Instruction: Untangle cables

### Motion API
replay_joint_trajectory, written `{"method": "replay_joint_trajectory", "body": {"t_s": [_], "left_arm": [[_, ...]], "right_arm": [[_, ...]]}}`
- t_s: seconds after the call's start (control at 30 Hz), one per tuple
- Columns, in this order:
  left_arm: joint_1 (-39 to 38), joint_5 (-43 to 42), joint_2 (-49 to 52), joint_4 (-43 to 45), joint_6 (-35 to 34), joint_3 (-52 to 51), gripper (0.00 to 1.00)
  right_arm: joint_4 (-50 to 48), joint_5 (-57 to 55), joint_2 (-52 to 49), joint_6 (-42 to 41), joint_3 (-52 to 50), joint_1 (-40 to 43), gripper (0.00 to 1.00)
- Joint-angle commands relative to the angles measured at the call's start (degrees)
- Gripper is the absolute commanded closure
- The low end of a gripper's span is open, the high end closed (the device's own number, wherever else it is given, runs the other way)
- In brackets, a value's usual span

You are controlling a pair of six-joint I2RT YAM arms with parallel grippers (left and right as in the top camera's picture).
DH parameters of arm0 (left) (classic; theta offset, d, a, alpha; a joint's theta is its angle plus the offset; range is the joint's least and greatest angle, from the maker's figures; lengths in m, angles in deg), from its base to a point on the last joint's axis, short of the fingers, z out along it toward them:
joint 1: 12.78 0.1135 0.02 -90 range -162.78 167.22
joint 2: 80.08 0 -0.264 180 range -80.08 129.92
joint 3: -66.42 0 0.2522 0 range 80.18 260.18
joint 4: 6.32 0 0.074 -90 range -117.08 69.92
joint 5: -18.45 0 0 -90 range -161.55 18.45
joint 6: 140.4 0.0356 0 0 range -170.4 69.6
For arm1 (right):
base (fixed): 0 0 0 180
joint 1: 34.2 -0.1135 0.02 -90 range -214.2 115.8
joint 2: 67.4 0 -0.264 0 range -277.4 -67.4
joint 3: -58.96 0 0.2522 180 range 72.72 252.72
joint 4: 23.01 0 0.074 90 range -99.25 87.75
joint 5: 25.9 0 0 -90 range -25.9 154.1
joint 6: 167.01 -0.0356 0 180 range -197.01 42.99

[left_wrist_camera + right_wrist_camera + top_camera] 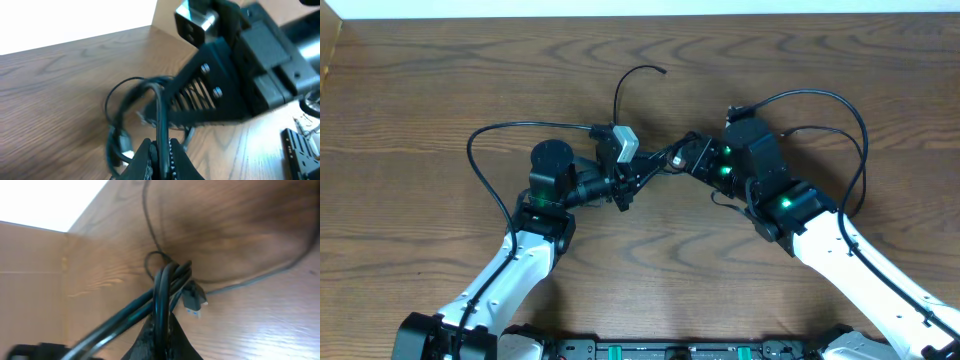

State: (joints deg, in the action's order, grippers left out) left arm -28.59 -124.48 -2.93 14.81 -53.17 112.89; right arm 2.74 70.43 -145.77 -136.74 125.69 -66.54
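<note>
Several thin black cables (652, 165) are bunched between my two grippers at the table's middle. One thin strand (625, 85) curls away toward the far side. My left gripper (626, 188) is shut on a black cable (159, 112) that loops up in front of the jaws (160, 144). A small white bit (128, 154) shows beside the loops. My right gripper (672, 158) is shut on a bundle of black cables (162, 287) in its jaws (164, 324). A black USB plug (193, 301) hangs just beyond them. The grippers are nearly touching.
The wooden table (420, 90) lies all around. Thicker black arm wires arc over it at the left (485, 170) and at the right (855, 140). The right gripper's body (225, 85) fills the upper right of the left wrist view.
</note>
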Motion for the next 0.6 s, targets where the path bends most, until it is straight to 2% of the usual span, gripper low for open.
{"method": "replay_joint_trajectory", "body": {"t_s": [0.0, 0.27, 0.57], "left_arm": [[0.0, 3.6, -0.1, 0.3, 0.6, 0.5, 0.92], [0.0, 4.6, -0.1, 0.3, 0.6, 0.5, 0.92], [0.0, 4.5, -0.1, 0.3, 0.5, 0.5, 0.92]], "right_arm": [[3.1, -3.8, -0.2, 1.8, 0.4, 0.1, 0.99], [10.6, -10.6, -0.2, 1.8, 0.4, 0.1, 0.99], [11.0, -10.9, -0.2, 2.6, 0.4, 0.1, 0.99]]}}
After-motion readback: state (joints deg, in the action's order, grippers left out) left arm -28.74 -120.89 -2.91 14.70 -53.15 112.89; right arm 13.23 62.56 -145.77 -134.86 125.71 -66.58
